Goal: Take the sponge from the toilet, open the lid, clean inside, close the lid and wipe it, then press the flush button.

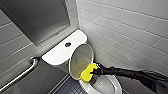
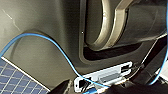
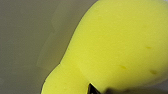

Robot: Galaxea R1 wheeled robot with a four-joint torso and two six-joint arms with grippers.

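Yellow foam sponge [image 1: 88, 73] with a peanut-like outline is clenched in the right pincer [image 1: 95, 72] at the end of the black arm, as the head view shows. It hangs over the rim of the glossy white ceramic toilet [image 1: 106, 85], just before the lower part of the smooth white oval lid [image 1: 81, 58], which stands raised. Whether the foam touches the lid, I cannot tell. Behind the lid lies the flat white tank cover [image 1: 60, 53] with the small round dark flush button [image 1: 68, 44]. The room is narrow: white tiled walls [image 1: 125, 30] close on two sides, a metal grab bar [image 1: 21, 73] and dark blue floor tiles [image 1: 66, 87].

From the left wrist view come dark parts of the robot, a thin blue cable [image 2: 50, 41] and a corner of the blue floor. The state of the left pincer [image 2: 95, 90] I cannot tell.

Close in the right wrist view, the sponge has a fine porous skin, with one dark finger tip [image 3: 91, 89] at its edge. I judge it light and soft, so it gives under pressure. The narrow waist is the good place to hold it. Glossy ceramic will probably be slippery when wet.
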